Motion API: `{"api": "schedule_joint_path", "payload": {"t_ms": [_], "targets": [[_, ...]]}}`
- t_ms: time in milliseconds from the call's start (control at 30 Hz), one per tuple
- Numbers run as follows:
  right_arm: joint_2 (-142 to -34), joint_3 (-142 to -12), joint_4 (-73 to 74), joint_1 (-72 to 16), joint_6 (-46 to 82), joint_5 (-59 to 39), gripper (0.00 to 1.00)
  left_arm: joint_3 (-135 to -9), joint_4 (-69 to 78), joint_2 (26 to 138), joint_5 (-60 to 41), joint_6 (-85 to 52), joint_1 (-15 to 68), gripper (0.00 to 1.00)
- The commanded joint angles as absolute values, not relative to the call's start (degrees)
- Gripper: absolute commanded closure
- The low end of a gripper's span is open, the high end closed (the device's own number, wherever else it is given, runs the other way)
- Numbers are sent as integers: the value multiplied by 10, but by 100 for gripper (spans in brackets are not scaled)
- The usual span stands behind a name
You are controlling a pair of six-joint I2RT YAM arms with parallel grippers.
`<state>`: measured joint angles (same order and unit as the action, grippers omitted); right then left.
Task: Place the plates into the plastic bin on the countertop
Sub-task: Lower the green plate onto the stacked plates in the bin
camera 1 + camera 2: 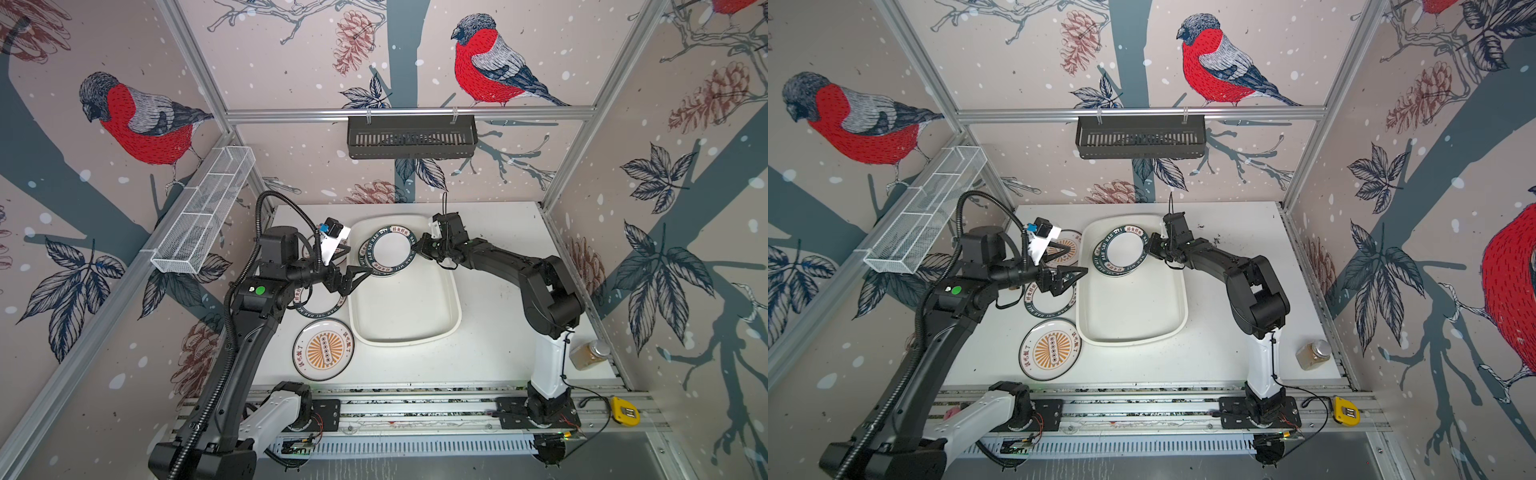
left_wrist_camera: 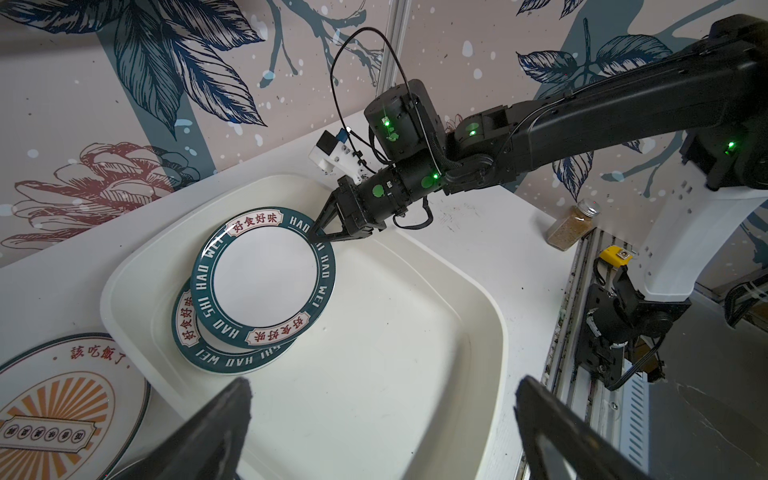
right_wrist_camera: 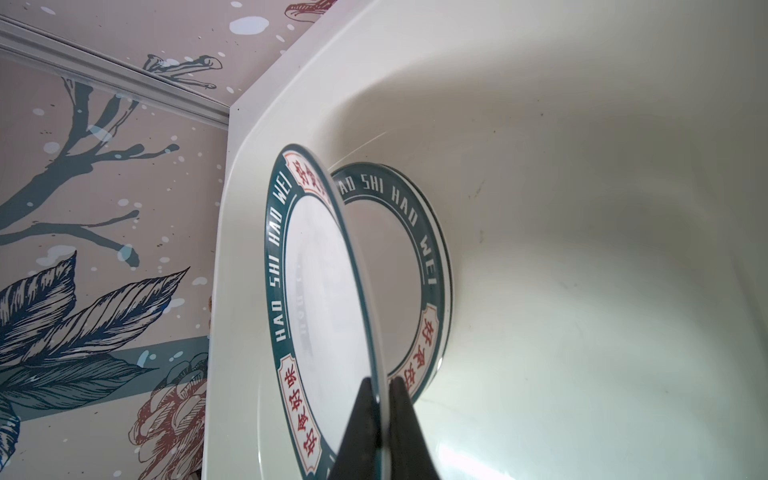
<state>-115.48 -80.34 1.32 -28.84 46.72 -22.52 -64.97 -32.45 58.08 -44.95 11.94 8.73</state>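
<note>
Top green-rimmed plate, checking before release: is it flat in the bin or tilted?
Tilted: the right tool holds the top plate, rim raised above the lower plate.

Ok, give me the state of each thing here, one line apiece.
right gripper, shut on the held green-rimmed plate.
left gripper, open, empty.
held green-rimmed plate, tilted over the plastic bin.
second green-rimmed plate, flat in the bin.
third green-rimmed plate, on the countertop, outside the bin.
near sunburst plate, flat on the countertop, outside.
spice jar, upright, capped.
</note>
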Motion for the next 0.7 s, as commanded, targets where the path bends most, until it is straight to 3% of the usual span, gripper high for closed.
{"api": "schedule_joint_path", "payload": {"t_ms": [0, 667], "targets": [[-1166, -816, 42, -292, 475, -237, 98, -654, -318, 581, -461, 122, 86, 2], [-1217, -868, 12, -295, 468, -242, 95, -656, -317, 584, -465, 123, 86, 2]]}}
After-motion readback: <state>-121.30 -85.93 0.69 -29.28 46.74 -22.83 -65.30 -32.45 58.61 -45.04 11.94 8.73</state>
